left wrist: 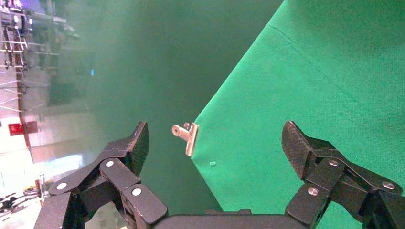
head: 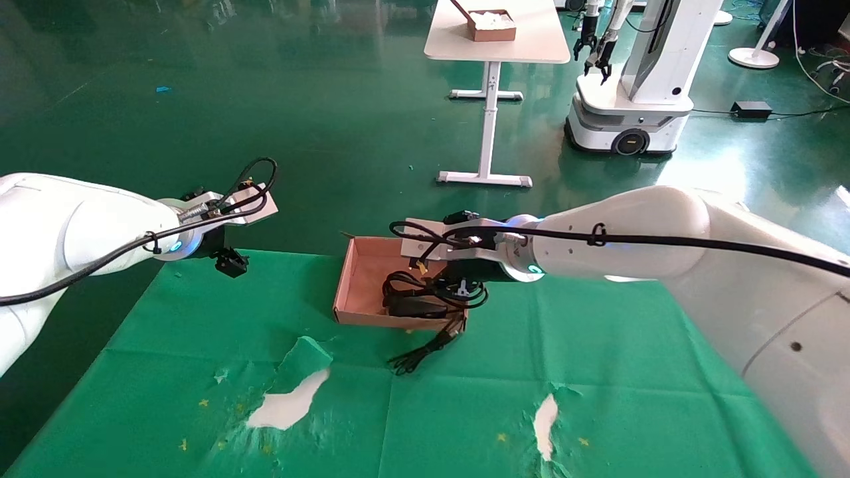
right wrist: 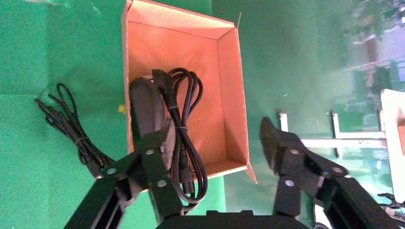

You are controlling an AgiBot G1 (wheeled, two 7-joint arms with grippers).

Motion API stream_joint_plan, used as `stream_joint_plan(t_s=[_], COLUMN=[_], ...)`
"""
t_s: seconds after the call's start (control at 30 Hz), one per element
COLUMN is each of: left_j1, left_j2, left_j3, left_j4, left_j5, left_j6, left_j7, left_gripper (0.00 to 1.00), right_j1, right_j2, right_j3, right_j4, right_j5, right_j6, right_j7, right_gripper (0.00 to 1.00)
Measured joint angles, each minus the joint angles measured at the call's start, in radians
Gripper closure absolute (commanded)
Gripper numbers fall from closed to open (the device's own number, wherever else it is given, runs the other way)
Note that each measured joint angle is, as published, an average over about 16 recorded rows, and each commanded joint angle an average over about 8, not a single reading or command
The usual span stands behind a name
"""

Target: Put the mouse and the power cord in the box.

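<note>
The box (head: 362, 279) (right wrist: 210, 62) stands on the green cloth at the table's far edge. Inside it lies the coiled power cord (head: 431, 291) (right wrist: 184, 119), with one loop hanging over a short wall. The dark mouse (head: 413, 307) (right wrist: 142, 107) lies in the box against a long wall. Its thin bundled cable (head: 424, 352) (right wrist: 67, 124) trails out onto the cloth. My right gripper (head: 459, 282) (right wrist: 217, 129) hovers open just above the box, holding nothing; one finger (right wrist: 160, 148) is beside the cord. My left gripper (head: 231, 262) (left wrist: 215, 131) hangs open and empty over the table's far left edge.
A metal clip (left wrist: 186, 138) pins the cloth at the table edge under my left gripper. The cloth has torn white patches (head: 292, 401) (head: 546, 418) near the front. On the floor beyond stand a white table (head: 495, 40) and another robot (head: 631, 86).
</note>
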Motion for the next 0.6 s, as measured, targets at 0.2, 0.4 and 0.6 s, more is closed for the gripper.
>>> stream_joint_plan(t_s=[0.2, 0.4, 0.6], left_j1=[0.0, 0.001, 0.001], left_j2=[-0.002, -0.005, -0.007], left_j3=[0.0, 0.001, 0.003], left_j4=[-0.003, -0.008, -0.014], left_j5=[0.0, 0.0, 0.002], left_j6=[0.0, 0.001, 0.003], left_j7=[0.0, -0.003, -0.007], left_gripper=[0.0, 0.0, 0.0], right_j1=[-0.019, -0.065, -0.13], right_j2=[0.022, 0.073, 0.146], right_j3=[0.026, 0.083, 0.163], right_j4=[0.021, 0.069, 0.137], right_j5=[0.028, 0.092, 0.183], right_j6=[-0.024, -0.076, -0.149], right_j7=[0.0, 0.002, 0.005], right_gripper=[0.0, 0.0, 0.0])
